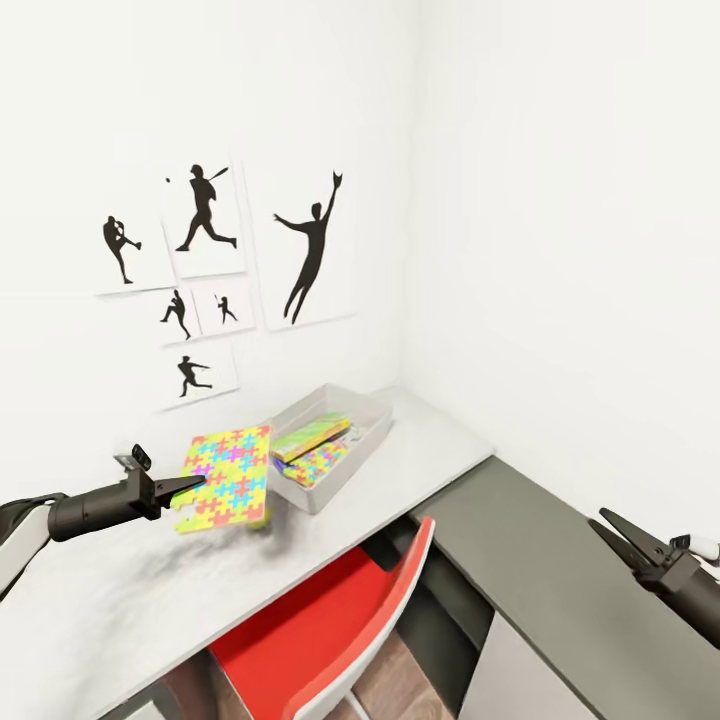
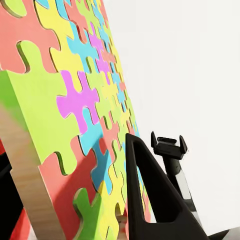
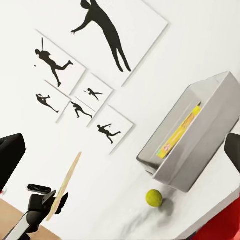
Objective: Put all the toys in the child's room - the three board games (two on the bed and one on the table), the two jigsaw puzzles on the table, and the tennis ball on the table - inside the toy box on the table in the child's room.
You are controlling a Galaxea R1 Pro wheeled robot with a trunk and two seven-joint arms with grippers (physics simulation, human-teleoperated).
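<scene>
My left gripper (image 1: 195, 485) is shut on the edge of a multicoloured jigsaw puzzle (image 1: 228, 476), holding it tilted above the light grey table (image 1: 120, 600), just left of the toy box (image 1: 368, 412). Close up, the jigsaw puzzle (image 2: 75, 100) is pinched beside one black finger (image 2: 150, 190). Inside the toy box lie a yellow-green board game (image 1: 312, 436) and another jigsaw (image 1: 320, 465). The tennis ball (image 3: 154, 198) rests on the table beside the toy box (image 3: 200, 145). Over the dark lower section, my right gripper (image 1: 597, 520) stands open and holds nothing.
A red chair (image 1: 330, 620) is pushed in at the table's corner. The lower dark grey section (image 1: 540, 570) runs along the right wall. Black baseball-player pictures (image 1: 210, 260) hang on the white wall behind the table.
</scene>
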